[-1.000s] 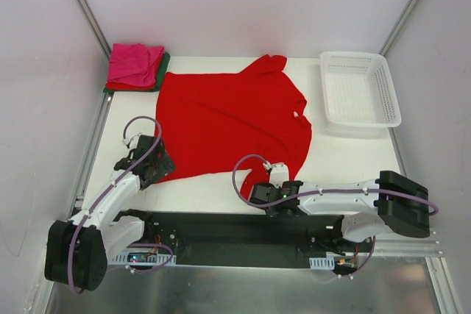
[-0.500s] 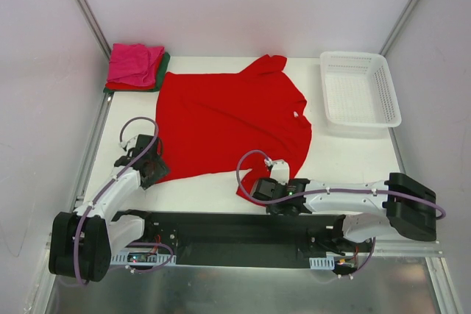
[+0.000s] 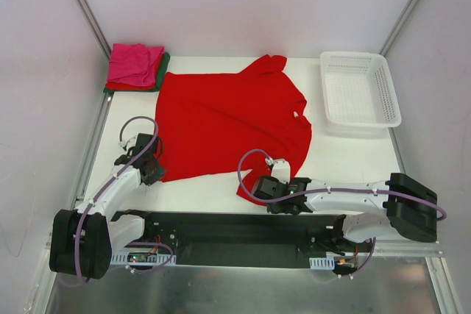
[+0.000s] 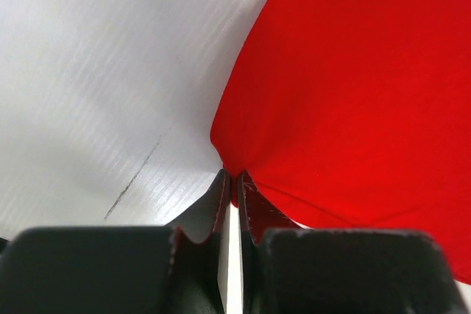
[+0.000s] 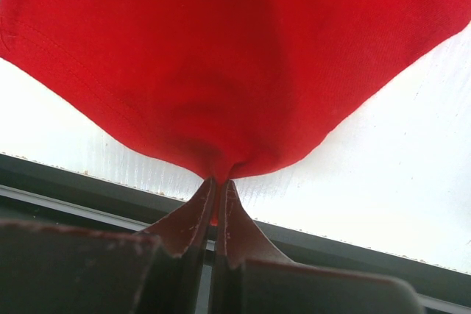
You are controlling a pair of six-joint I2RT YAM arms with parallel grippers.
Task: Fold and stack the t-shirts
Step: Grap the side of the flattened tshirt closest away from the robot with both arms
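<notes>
Fingers of left gripper (image 4: 234, 177), previously open, now pinch the red t-shirt (image 3: 228, 119) corner; right gripper (image 5: 218, 184) stays clamped on its hem.

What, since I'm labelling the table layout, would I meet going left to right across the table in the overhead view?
First the folded t-shirt stack, then the large red t-shirt, then the white basket.
</notes>
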